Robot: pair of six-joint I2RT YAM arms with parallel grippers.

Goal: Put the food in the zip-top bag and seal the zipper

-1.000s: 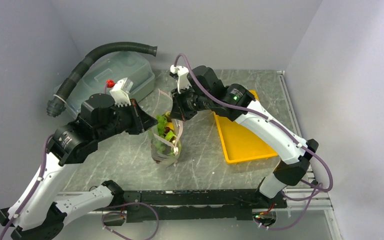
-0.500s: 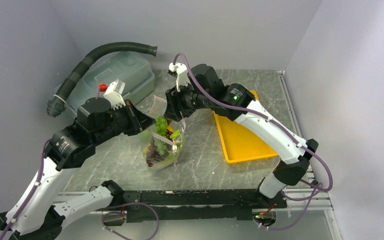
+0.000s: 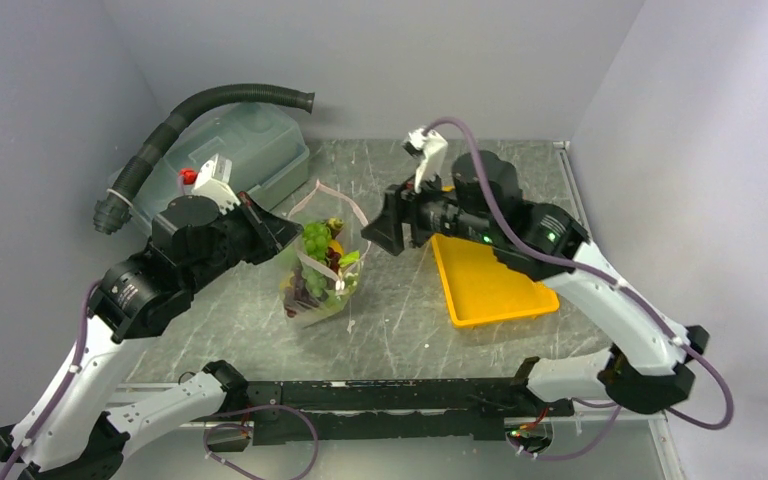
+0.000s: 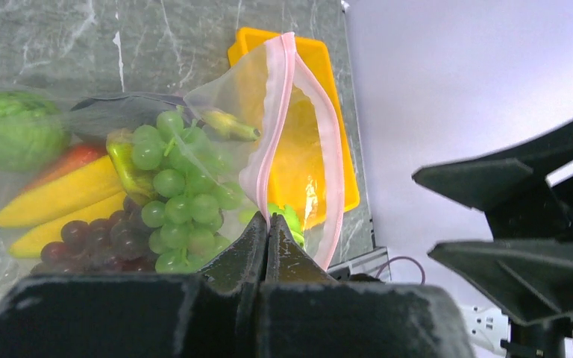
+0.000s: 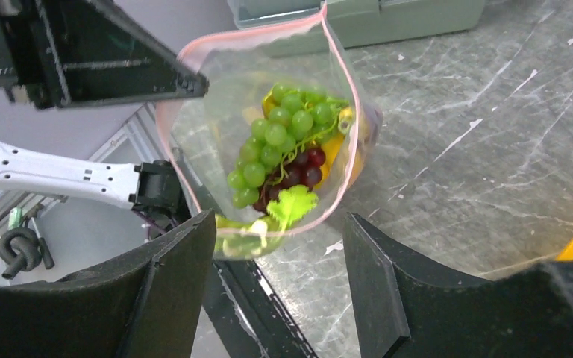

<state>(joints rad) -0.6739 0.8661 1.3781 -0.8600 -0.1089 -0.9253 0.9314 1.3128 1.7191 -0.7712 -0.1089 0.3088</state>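
"Zip-top bag (image 3: 320, 280): who has it?"

"The left gripper (image 4: 268, 224). Its jaws are pressed flat together on the bag's mouth edge, right where the zipper (image 4: 289, 97) runs in. In the top view the bag hangs from that pinch at the gripper's 5 o'clock. Whether its bottom rests on the table (image 3: 400, 320) I can't tell."

"And the right gripper (image 5: 276, 224)?"

"Jaws spread wide with nothing between them. It stands apart from the bag, at the bag's 2 o'clock."

"What's inside?"

"Green grapes (image 5: 276, 138), dark grapes (image 4: 104, 235), bananas (image 4: 60, 198), a round green vegetable (image 4: 15, 138) and leafy greens (image 5: 292, 205). Further out, I see no loose food on the yellow tray (image 3: 485, 285) at 3 o'clock, nor by the tub (image 3: 250, 140) at 11."

"So loading is done?"

"I'd judge so. What's left is the seal. The zipper gapes in a wide loop, its two strips well apart. They need bringing together and pressing along the whole mouth."
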